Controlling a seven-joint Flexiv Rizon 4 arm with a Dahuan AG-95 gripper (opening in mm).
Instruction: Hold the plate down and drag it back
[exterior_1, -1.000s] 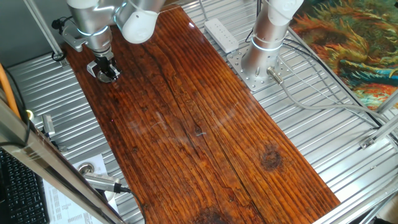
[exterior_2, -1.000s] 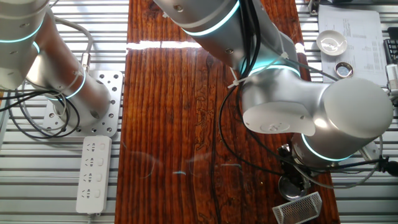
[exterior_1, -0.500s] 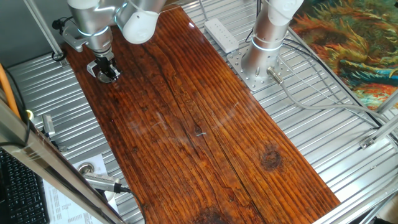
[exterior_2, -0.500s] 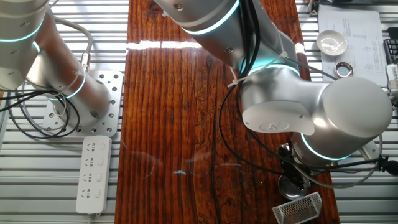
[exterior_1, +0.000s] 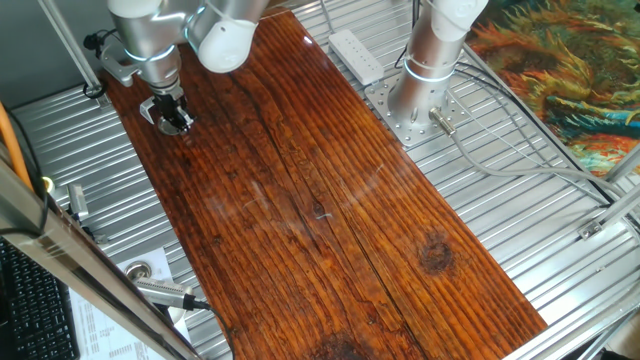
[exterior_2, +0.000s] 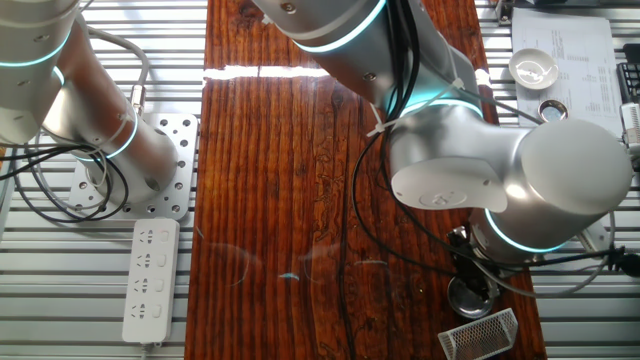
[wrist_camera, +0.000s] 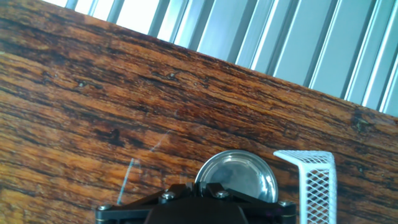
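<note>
Where the first fixed view looks down the wooden board (exterior_1: 320, 200), the gripper (exterior_1: 172, 117) stands upright at the far left corner, its tip down on the plate (exterior_1: 176, 124), which shows only as a bright rim around the dark fingers, close to the board's edge. Whether the fingers are spread or pressed together I cannot tell here. The other fixed view has the arm's big silver wrist (exterior_2: 510, 185) covering the upper right part of the scene; below it the gripper (exterior_2: 473, 285) meets the plate (exterior_2: 468, 298), and a white mesh bracket (exterior_2: 478, 334) lies just beside the plate on the side toward the board's end. The power strip (exterior_2: 150, 275) sits well apart, off the board. In the hand view the plate (wrist_camera: 237, 177) is partly hidden under the black gripper body (wrist_camera: 202, 205), dark centre and shiny rim visible, with the mesh bracket (wrist_camera: 309, 180) just to its right, nearly touching. Finger state not readable here either; nothing appears pinched, the tip seems to bear down from above. Judgement: press step in hand, drag not evidently under way. To do it well, keep firm, even downward load centred on the disc so it cannot squirt out, then pull in a straight line, slowly, and away from the bracket to avoid snagging its mesh.
</note>
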